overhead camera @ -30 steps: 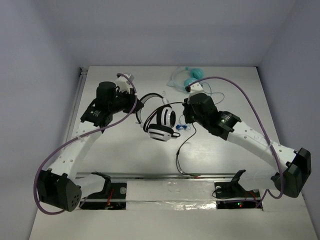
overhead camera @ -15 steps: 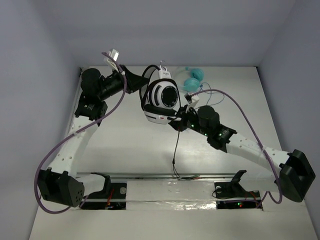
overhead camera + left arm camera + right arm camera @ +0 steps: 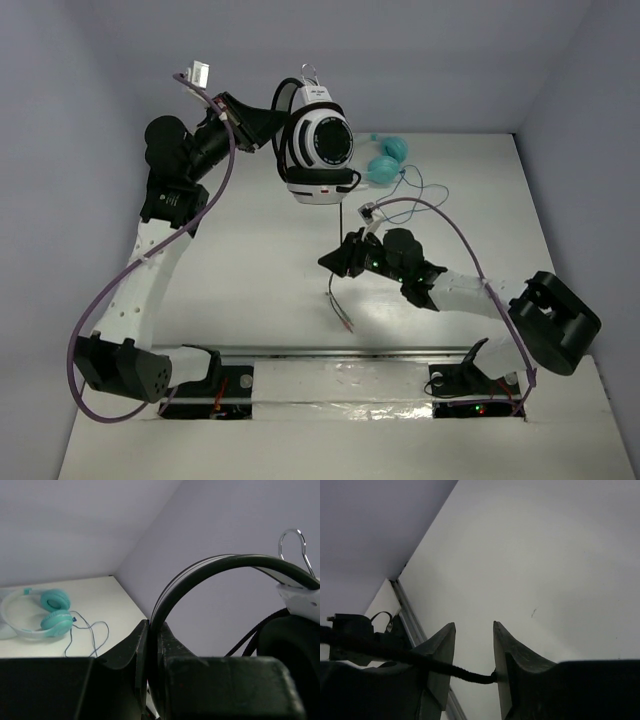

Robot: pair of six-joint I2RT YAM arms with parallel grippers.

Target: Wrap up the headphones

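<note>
Pale lilac walls [image 3: 90,70] close round a white bench [image 3: 250,280]. High above that bench the left tool [image 3: 262,122] carries the large white-and-black over-ear headphones [image 3: 320,145] with their round striped earcups. Its fingers are closed tight on the black headband [image 3: 210,565], which in the left wrist view runs down into the narrow slot between them. Gripped there, the earcups hang free to one side of the tool, which I judge leaves the body clear for cord to be wound round it. From the lower earcup the long thin black cable [image 3: 345,215] drops straight down to the right tool [image 3: 330,262], which sits near the bench and well below the headphones. That tool is partly open: the right wrist view shows a clear gap between its fingers. The cable lies across the gap and touches the inner face of one finger, so it is threaded rather than pinched. This seems meant to let the cord slide through and be guided while it hangs fairly straight. Past the tool the cable's loose end [image 3: 338,305] trails onto the bench. Small teal headphones [image 3: 385,160] with a blue cord lie toward the far side, apart from both tools.
</note>
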